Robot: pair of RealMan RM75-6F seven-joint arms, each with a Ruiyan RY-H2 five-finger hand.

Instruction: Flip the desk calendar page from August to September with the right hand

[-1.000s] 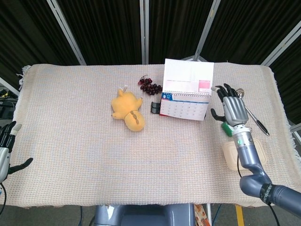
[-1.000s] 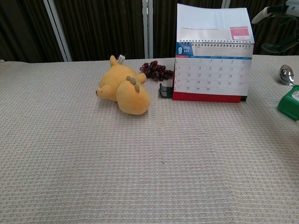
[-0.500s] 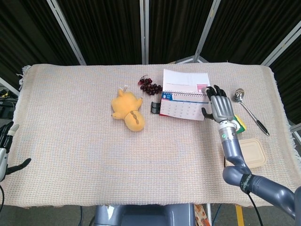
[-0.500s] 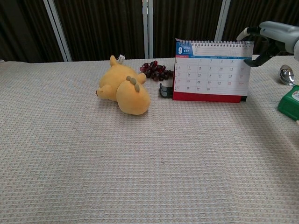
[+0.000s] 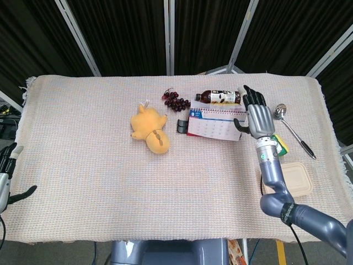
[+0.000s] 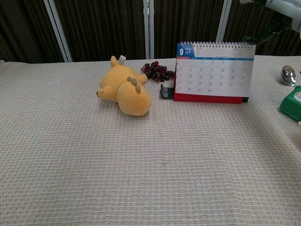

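The desk calendar (image 6: 214,71) stands upright toward the far middle-right of the cloth-covered surface (image 5: 99,165), its front page showing a 9 for September. The right hand (image 5: 258,118) hovers just beside the calendar's right edge, fingers spread and straight, holding nothing. The left hand (image 5: 5,179) hangs off the near left edge, fingers apart and empty. A yellow plush toy (image 5: 150,129) lies left of the calendar, with dark grapes (image 5: 176,101) beyond it and a bottle (image 5: 219,97) lying behind the calendar.
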